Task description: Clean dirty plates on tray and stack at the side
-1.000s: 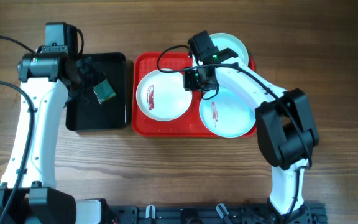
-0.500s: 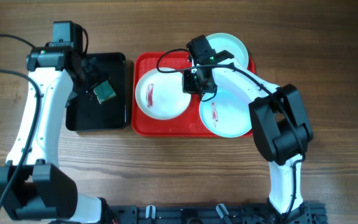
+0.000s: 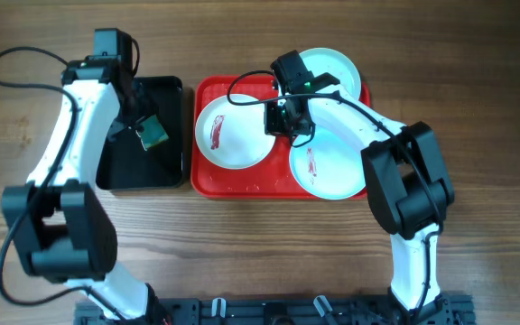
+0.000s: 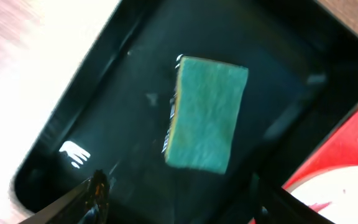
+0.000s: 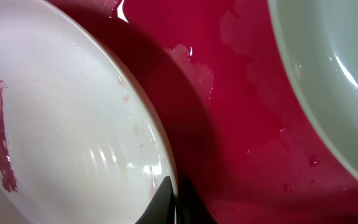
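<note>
The red tray [image 3: 208, 177] holds three plates. A cream-white plate [image 3: 233, 134] with a reddish smear lies on its left. A pale blue plate [image 3: 330, 164] with a smear lies at the front right. A second pale blue plate [image 3: 334, 69] overhangs the far right rim. My right gripper [image 3: 287, 123] is shut on the cream plate's right rim; in the right wrist view its fingers [image 5: 176, 205] pinch that rim [image 5: 61, 124], beside the tray floor [image 5: 241, 124]. My left gripper [image 3: 136, 116] is open and empty over the black tray.
A smaller black tray [image 3: 170, 162] stands left of the red tray with a green sponge [image 3: 153, 132] in it. In the left wrist view the sponge [image 4: 207, 115] lies flat ahead of the open fingers [image 4: 178, 205]. Bare wooden table [image 3: 260, 244] lies in front.
My left arm has swung so its elbow and wrist moved right and farther back, with the gripper still over the black tray. The right arm and the plates have barely moved.
</note>
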